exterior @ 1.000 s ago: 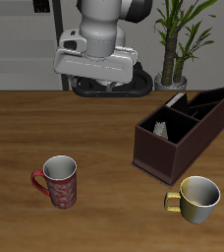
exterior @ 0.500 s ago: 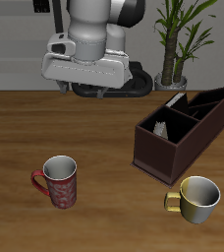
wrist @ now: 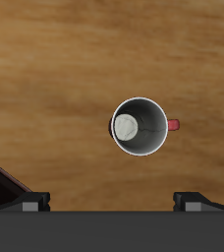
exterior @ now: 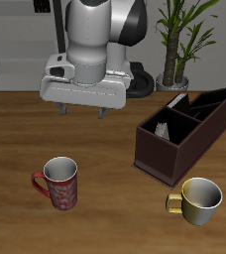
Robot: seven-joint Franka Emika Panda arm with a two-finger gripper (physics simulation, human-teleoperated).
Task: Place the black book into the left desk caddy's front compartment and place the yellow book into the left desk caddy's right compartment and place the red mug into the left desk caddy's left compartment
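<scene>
Gripper (exterior: 84, 112) hangs above the table with its two short fingers spread apart and nothing between them, plainly empty. Below it and nearer the table's front edge stands the red mug (exterior: 59, 184), upright on the wood, handle sticking out sideways, grey inside showing. That offset is what the next move turns on: the mug is not under the fingers yet, it sits forward of them, so by my reading the arm has to travel toward the front edge and then drop. The wrist view backs this up: the mug's round rim (wrist: 141, 125) sits clear of the two fingertips, off the line between them, with its red handle stub (wrist: 173, 124) poking out to one side and a pale round patch showing inside the cup. A grasp on the rim opposite that handle looks like the cleaner option.

The left desk caddy (exterior: 184, 132) sits well apart from the mug, across the table, with something pale already standing in one section and something pale in another. A pale-yellow mug (exterior: 197, 200) stands just in front of the caddy.

Against the picture from a second ago, the arm has swung away from the caddy and come lower, fingers now visible beneath the hand. Mug and caddy have not budged.
</scene>
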